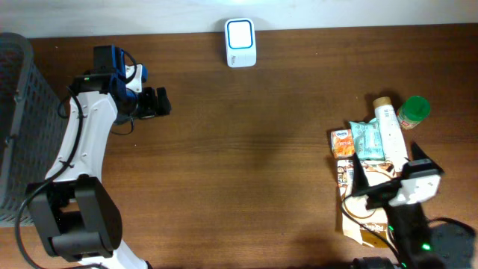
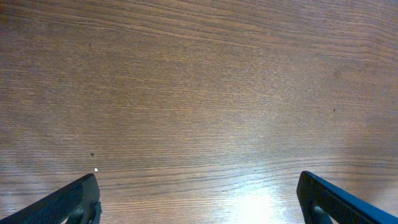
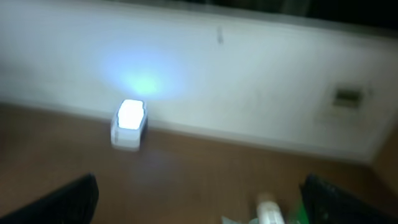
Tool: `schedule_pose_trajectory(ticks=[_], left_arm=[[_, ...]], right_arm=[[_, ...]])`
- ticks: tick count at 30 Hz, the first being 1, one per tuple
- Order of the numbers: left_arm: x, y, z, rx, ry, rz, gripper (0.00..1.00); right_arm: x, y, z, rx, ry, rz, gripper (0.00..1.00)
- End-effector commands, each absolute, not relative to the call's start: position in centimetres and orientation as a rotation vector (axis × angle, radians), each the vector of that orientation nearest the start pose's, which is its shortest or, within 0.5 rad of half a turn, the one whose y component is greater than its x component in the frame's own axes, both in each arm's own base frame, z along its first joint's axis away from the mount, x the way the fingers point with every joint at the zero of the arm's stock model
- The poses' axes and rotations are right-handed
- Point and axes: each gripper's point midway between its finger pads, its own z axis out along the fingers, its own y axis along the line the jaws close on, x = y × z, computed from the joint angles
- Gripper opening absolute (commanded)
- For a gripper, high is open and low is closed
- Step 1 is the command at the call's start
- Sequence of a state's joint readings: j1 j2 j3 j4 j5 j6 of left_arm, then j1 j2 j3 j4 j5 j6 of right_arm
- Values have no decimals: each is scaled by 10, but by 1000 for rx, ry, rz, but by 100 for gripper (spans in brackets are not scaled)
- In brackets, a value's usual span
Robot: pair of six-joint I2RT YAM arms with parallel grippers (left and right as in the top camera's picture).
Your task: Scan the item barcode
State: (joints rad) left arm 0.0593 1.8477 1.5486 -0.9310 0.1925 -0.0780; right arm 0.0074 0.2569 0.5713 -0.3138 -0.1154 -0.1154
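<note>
Wooden table (image 1: 246, 164); blurry scanner (image 3: 129, 124); items (image 1: 370, 140) partly hidden

The overhead camera looked straight down on the whole table (image 1: 246, 149). The left wrist camera faced down, close above bare wood. The right wrist camera looked almost level, blurred, toward the back wall (image 3: 249, 74), sharing the lit scanner (image 3: 129, 124) with the overhead view.

scanner (image 1: 240, 42): white, lit, far edge | items (image 1: 367, 140): side by side (right side)
</note>
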Motion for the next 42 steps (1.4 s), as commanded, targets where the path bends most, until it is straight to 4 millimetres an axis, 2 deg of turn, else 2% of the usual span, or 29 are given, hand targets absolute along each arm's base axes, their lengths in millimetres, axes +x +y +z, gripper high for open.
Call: schedule_pose_trajectory(ticks=[1, 4, 8, 15, 18, 42], left_arm=[[427, -7, 124, -134, 2786, -273, 99], [427, -7, 124, -134, 2786, -273, 99], [427, -7, 124, -134, 2786, -273, 99], [427, -7, 124, -135, 2786, -273, 99], [427, -7, 124, -134, 2786, -273, 99], [427, -7, 124, -134, 2786, -273, 99]], right_arm=[[230, 40, 282, -272, 1449, 74, 98], [231, 45, 258, -288, 1377, 86, 98], [234, 47, 228, -293, 1382, 95, 98], [241, 47, 185, -294, 1504, 110, 98], [241, 47, 160, -292, 1606, 122, 98], [241, 46, 162, -291, 1599, 120, 98]])
